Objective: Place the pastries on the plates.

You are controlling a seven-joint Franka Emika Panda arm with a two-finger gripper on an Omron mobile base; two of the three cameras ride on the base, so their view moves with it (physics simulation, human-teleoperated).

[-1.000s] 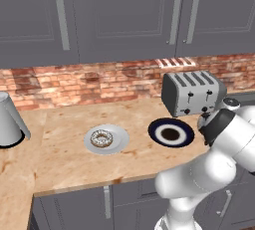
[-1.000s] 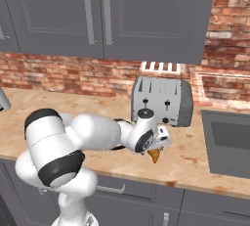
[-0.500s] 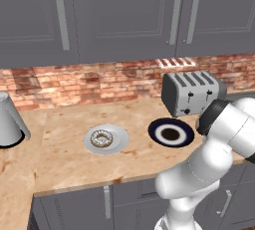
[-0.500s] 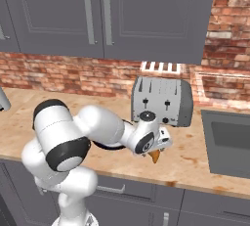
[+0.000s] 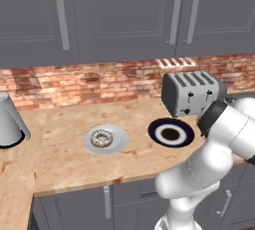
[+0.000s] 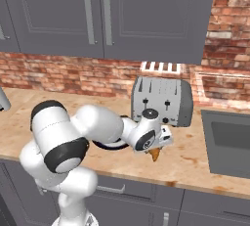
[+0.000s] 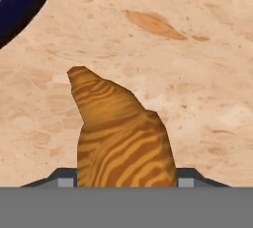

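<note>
- One job looks done: the doughnut [image 5: 103, 138] sits in the middle of the grey plate [image 5: 118, 143], at about 9 o'clock from the navy plate [image 5: 185, 135] in the left base view.
- You are now on the second job. I think this is the carry step, with the croissant [image 6: 155, 154] on its way to the navy plate.
- Your gripper [image 6: 157, 147] is closed on the croissant. In the hand view the croissant [image 7: 120, 136] sits between the two finger tips and pokes out ahead of them.
- In the right base view the croissant hangs point down, a little above the counter [image 6: 205, 166], in front of the toaster [image 6: 163, 100].
- The navy plate is empty. In the hand view its rim [image 7: 22, 6] shows at about 10 o'clock from the croissant, near but not under it.
- Next, I think you need to move the gripper that way until the croissant is over the plate's dark middle.
- Then go down low and let go, so it does not roll off.
</note>
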